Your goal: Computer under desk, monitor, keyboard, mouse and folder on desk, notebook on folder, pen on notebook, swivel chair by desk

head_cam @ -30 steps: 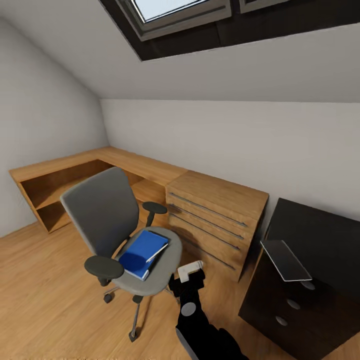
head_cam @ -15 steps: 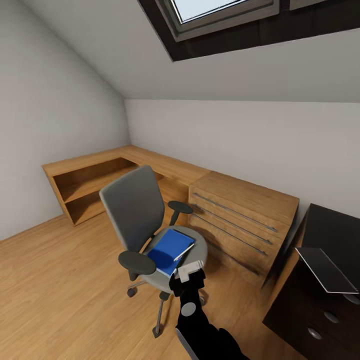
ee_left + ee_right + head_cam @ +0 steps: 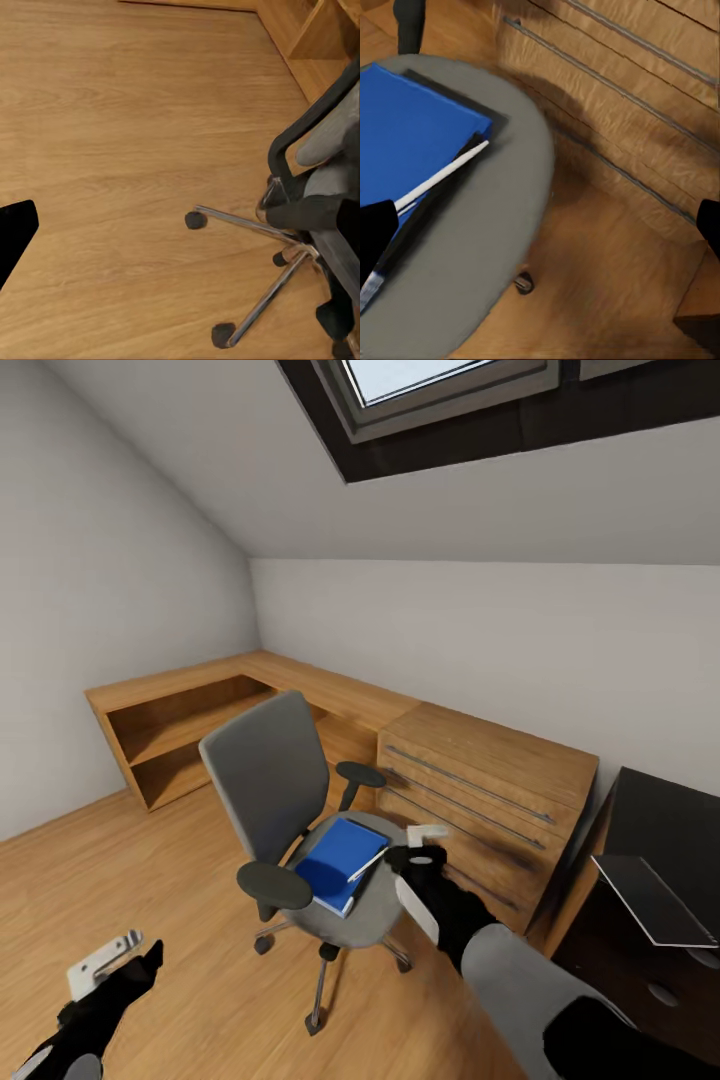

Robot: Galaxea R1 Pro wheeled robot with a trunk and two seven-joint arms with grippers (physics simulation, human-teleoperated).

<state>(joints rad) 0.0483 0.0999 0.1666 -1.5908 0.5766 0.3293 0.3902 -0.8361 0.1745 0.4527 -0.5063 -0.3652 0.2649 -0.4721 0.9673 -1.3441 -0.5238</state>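
Observation:
The swivel chair, grey with black armrests, stands mid-room on the oak floor. The blue folder lies on its seat, and the thin white pen rests slanted across the folder's near edge. In the right wrist view the folder and pen are close under the camera. My right gripper hovers open just beside the seat's right rim, near the pen's tip. Low over the floor, left of the chair base, my left gripper is open and empty. A thin grey notebook lies on black furniture at the right.
A light-wood drawer chest stands right behind the chair, joined to a low wooden corner shelf unit along the walls. A black cabinet with round knobs fills the right edge. The chair's chrome star base spreads over the floor.
My right arm has swung up from the lower centre to the right side of the seat. The left gripper has come into view at the lower left. Before that, the camera turned.

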